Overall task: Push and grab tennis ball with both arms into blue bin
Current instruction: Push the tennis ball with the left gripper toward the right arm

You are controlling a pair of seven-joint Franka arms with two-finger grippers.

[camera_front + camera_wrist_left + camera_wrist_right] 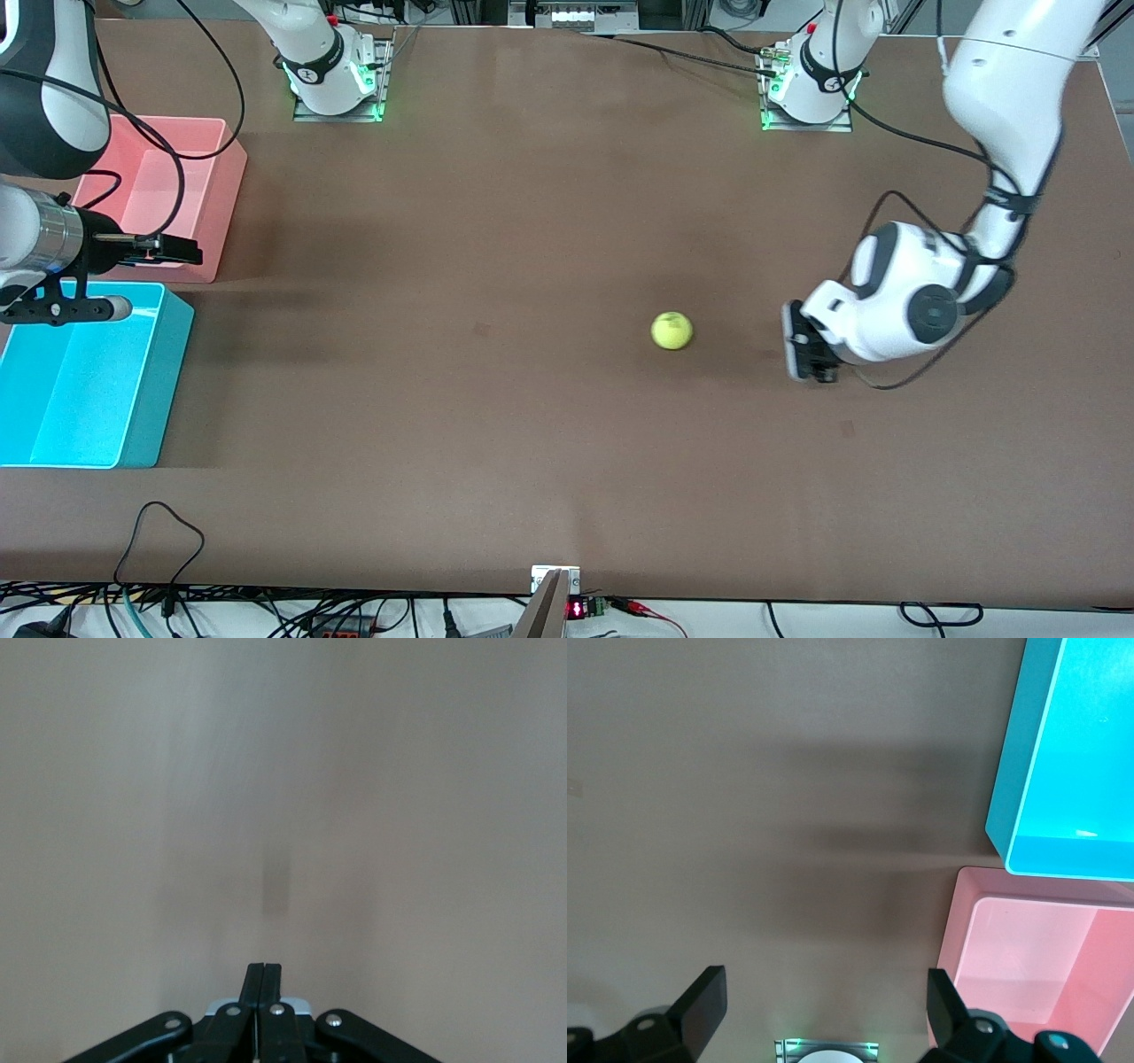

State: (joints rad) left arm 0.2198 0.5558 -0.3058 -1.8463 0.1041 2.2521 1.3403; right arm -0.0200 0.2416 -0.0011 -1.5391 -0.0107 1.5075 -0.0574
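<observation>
The tennis ball [671,330], small and yellow-green, lies on the brown table near its middle. My left gripper [802,347] is low over the table beside the ball, toward the left arm's end, a short gap away. Its fingers are pressed together and hold nothing. The left wrist view shows the left gripper [264,967] over bare table, with the ball out of sight. The blue bin [155,381] stands at the right arm's end. My right gripper [182,251] hangs open and empty over the pink bin's nearer wall, just above the blue bin. In the right wrist view the right gripper [824,988] is spread wide, with the blue bin [1005,788] beside it.
A pink bin [221,190] stands next to the blue bin, farther from the front camera; it also shows in the right wrist view [954,930]. The arm bases [337,75] [806,89] stand along the back edge. Cables [159,532] lie at the front edge.
</observation>
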